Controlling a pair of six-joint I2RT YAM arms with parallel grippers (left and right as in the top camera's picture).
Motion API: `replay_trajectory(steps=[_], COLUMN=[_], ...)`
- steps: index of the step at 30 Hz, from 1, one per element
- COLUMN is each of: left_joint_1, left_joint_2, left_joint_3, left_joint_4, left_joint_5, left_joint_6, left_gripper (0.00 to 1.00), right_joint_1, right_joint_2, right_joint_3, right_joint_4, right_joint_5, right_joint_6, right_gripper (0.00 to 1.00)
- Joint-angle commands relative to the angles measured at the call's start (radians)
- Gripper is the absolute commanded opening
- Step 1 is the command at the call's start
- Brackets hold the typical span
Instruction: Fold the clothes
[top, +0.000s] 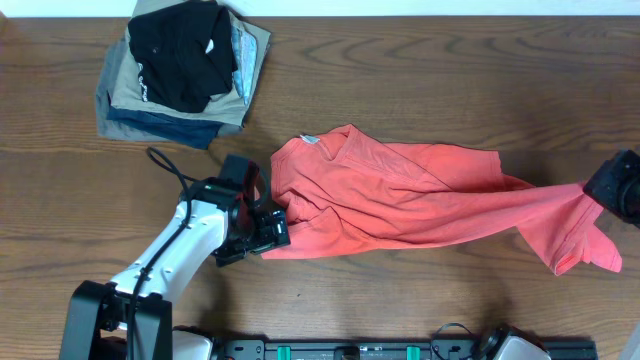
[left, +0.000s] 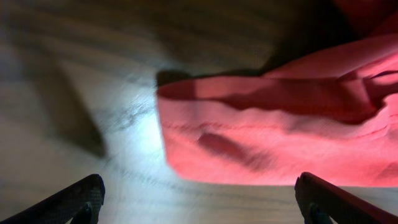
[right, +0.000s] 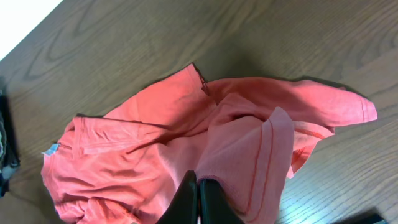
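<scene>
While the right tool is clamped on the coral T-shirt, the left tool gapes wide beside its hem; its pale neck label cannot be read.

Soft matt cloth T-shirt on grained wood table.

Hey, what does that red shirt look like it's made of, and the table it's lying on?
T-shirt: soft matte knit, probably cotton; it slumps into loose wrinkles and shows stitched hems. Table: brown wood grain with a faint sheen; solid wood or printed laminate, cannot tell.
</scene>
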Motion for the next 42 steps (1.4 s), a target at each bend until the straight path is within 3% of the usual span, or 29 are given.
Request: replay_trajectory(steps=[1,15,27,31,33,42], left_joint_1=[0.0,0.0,0.0,0.0,0.0,0.0], left_joint_2=[-0.002,0.116,0.137,0.137,0.137,0.063], left_joint_3=[-0.017,-0.017,-0.017,-0.017,-0.017,0.006], left_joint_4=[0.036,0.09,0.094,0.095,0.094,0.045], left_joint_5=[0.038,-0.037,-0.082,-0.082,-0.082,-0.082], left_joint_6=[0.018,-0.073,-0.072,-0.072,-0.072,-0.072], left_gripper=[0.99,0.9,0.48,0.28,0.09,0.06], right_joint_1=[0.003,0.003,0.003,0.003,0.003,0.003], right_joint_2=[-0.005,-0.005,-0.005,-0.005,-0.005,-0.004], right_joint_3=[0.017,0.017,0.017,0.017,0.017,0.017], right_joint_4=[0.002,-0.009,-0.009,-0.011,-0.01,-0.008], right_joint_5=[-0.01,-0.012,-0.011,-0.011,-0.011,-0.011], right_joint_6=[-0.014,-0.015,-0.015,-0.015,-0.015,-0.014], right_gripper=[0.01,0.01,0.01,0.01,0.01,0.01])
